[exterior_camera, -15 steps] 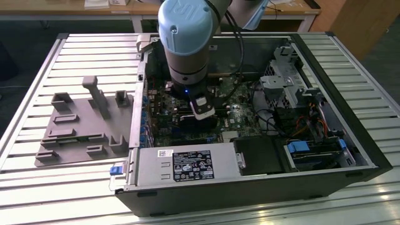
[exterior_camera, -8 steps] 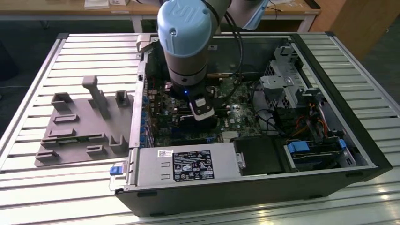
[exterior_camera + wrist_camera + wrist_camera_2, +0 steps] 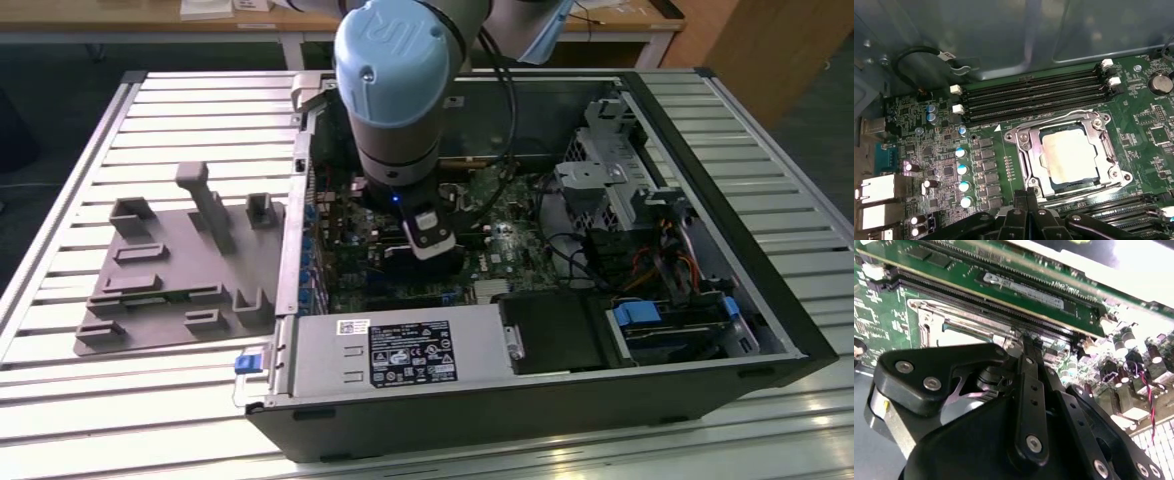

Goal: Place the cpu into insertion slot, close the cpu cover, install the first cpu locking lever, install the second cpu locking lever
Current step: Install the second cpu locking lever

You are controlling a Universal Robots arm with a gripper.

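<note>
Step in hand: levers, judging by the cpu (image 3: 1070,151) seated in the insertion slot (image 3: 1026,160) with the cpu cover (image 3: 1106,150) flat over it.
Locking lever: thin wire (image 3: 1054,120) along the socket edge nearest the memory slots (image 3: 1029,100); latched or not, cannot tell.
Next move: calls for fine contact on a thin lever.
Gripper (image 3: 1027,197): pressed together, pinching nothing, just beside the socket.
Arm (image 3: 394,90): near upright, wrist down inside the computer case (image 3: 747,330).

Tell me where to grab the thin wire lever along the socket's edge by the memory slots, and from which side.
Probably take the lever near its bent end, from straight above, closing across the wire. It is thin and lies low between the metal cover and the memory slots, so a sideways approach looks blocked.
</note>
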